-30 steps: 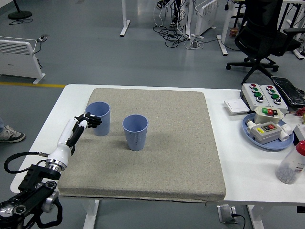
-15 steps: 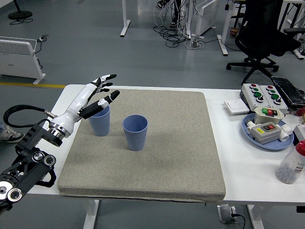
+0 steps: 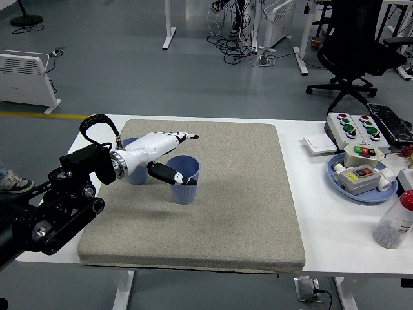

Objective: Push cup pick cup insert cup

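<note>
A workshop with a grey floor, tangled cables and a black office chair lies behind a white table (image 3: pixel 193 255), most of which is covered by a beige felt mat (image 3: pixel 245 206).

From the picture's left, at about 9 o'clock, the robot's black left arm reaches in over the mat. Its white left hand (image 3: pixel 164 155) is spread: the fingers (image 3: pixel 184 137) stretch out flat toward 3 o'clock, and the black-tipped thumb (image 3: pixel 174 176) angles down across the rim of the near cup (image 3: pixel 186 187). Whether the thumb touches that rim is hard to tell.

Two blue cups stand upright on the mat's left half. The far cup (image 3: pixel 131 175) is partly hidden behind the wrist and palm; part of its rim and much of its lower wall show. The near cup stands just beside it toward 3 o'clock, its upper left wall covered by the thumb.

Half a second ago the hand was at 10 o'clock of the far cup, with that cup plainly visible. Now the hand has swung across to the right, over both cups. Neither cup has moved.

At the right edge sit button boxes (image 3: pixel 353 126), a blue tray (image 3: pixel 381 194) holding more switch boxes, and a plastic bottle (image 3: pixel 397 223), cut off by the frame.

The right arm is out of view.
</note>
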`<state>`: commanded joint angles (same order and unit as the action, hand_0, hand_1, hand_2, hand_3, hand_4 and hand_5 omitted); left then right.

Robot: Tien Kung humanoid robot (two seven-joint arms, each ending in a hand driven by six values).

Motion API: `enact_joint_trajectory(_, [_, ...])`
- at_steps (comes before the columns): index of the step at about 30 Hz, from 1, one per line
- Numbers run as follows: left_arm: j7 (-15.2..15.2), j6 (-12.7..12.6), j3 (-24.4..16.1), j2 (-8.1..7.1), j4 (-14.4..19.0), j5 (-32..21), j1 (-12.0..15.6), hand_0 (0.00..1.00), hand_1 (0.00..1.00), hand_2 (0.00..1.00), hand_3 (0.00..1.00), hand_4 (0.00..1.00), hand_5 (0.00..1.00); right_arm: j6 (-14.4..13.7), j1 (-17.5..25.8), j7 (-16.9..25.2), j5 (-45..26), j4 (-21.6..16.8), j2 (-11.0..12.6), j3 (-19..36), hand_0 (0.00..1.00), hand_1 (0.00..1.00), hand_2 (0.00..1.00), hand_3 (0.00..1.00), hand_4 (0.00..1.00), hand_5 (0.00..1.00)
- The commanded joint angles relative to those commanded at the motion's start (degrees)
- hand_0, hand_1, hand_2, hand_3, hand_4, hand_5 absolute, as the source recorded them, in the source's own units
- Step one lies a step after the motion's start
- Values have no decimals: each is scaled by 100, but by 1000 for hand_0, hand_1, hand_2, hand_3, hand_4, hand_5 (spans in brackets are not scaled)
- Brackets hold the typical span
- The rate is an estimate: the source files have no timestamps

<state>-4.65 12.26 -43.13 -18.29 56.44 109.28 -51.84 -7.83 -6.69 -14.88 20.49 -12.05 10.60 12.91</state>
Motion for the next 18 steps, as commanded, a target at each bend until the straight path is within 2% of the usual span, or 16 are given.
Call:
enact_joint_trajectory(8, [1, -1, 240, 259, -555, 76, -323, 927, 967, 998, 998, 995, 581, 9, -31, 8, 12, -4, 14, -16, 709, 607, 691, 621, 198, 544])
enact_joint_trajectory(9, [-4, -4, 260, 285, -612, 92, -348, 815, 936, 998, 998, 996, 584, 10, -34, 6, 19, -5, 15, -13, 709, 606, 690, 621, 199, 541])
enact_joint_trajectory(14, [-87, -57, 437, 427, -1054, 146, -509, 815, 936, 998, 998, 996, 584, 19, -53, -7, 83, -8, 23, 12, 709, 606, 690, 621, 199, 541])
enact_joint_trajectory(15, [-100, -64, 466, 443, -1124, 140, -529, 676, 846, 963, 998, 977, 583, 20, -56, -6, 87, -8, 25, 12, 708, 606, 690, 621, 200, 541])
enact_joint_trajectory(18, [-142, -79, 548, 471, -1258, 190, -564, 676, 846, 963, 998, 977, 583, 18, -60, -4, 88, -8, 25, 8, 708, 606, 690, 621, 200, 541])
